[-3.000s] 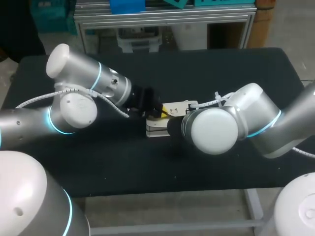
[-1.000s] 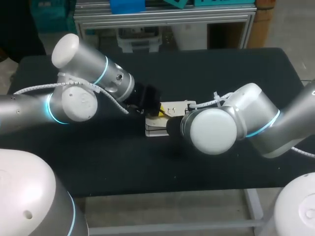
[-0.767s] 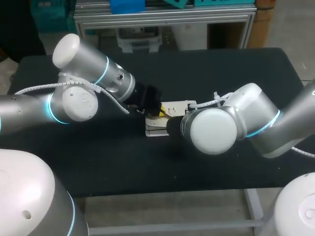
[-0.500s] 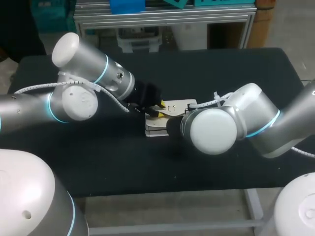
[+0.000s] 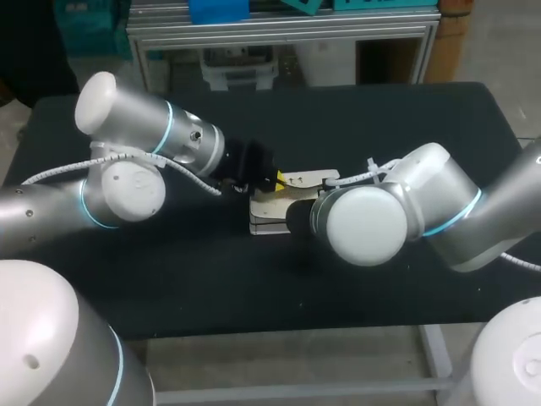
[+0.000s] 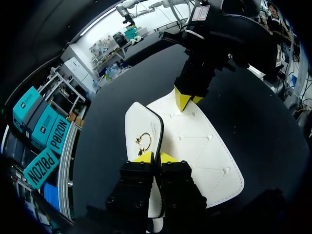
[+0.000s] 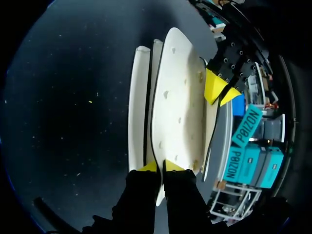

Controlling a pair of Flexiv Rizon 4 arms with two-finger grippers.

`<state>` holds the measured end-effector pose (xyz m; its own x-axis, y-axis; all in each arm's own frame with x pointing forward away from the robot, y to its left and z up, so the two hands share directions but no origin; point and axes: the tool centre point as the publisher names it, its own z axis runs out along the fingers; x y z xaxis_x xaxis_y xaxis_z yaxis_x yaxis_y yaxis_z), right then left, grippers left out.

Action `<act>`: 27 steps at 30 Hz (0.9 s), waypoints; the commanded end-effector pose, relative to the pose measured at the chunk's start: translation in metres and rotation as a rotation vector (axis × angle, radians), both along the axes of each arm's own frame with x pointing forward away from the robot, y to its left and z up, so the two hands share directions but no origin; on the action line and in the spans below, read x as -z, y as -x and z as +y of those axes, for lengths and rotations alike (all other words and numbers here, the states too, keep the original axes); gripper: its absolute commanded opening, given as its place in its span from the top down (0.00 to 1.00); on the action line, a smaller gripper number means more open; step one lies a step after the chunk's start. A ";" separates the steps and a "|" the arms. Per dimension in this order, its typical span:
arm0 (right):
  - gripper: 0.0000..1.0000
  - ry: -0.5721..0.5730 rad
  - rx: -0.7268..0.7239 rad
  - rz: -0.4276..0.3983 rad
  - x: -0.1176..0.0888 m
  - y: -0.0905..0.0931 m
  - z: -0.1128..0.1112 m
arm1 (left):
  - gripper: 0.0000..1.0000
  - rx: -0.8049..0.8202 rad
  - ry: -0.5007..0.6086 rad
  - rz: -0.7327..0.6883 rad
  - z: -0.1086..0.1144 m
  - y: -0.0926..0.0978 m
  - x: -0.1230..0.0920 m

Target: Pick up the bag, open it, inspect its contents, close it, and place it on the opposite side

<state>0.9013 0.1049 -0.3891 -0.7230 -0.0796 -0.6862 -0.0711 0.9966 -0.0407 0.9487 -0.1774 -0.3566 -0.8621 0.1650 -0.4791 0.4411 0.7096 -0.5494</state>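
Black matte table, pale metal frame beneath its front edge

Left hand sits at the far edge of the white bag, whose right side the right arm hides.

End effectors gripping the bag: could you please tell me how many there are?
2. The left end effector is shut on one edge of the bag; the right end effector is shut on the opposite edge. Neither is hidden.

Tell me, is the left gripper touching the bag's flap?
Touching. The left wrist view shows the left gripper pinching the flap edge between both yellow tips.
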 end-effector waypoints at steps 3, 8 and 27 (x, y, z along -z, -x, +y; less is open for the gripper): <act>1.00 -0.031 -0.020 -0.331 0.007 0.002 -0.002 | 1.00 0.049 0.000 -0.031 0.006 0.020 0.006; 1.00 -0.031 -0.020 -0.331 0.007 0.002 -0.002 | 1.00 0.062 -0.018 -0.029 0.010 0.028 0.012; 1.00 -0.031 -0.020 -0.331 0.007 0.002 -0.002 | 0.74 0.012 -0.026 -0.031 0.013 0.012 0.028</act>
<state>0.9011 0.1052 -0.3897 -0.7235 -0.0802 -0.6857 -0.0717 0.9966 -0.0409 0.9421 -0.1691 -0.3786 -0.8524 0.2001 -0.4830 0.4608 0.7241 -0.5132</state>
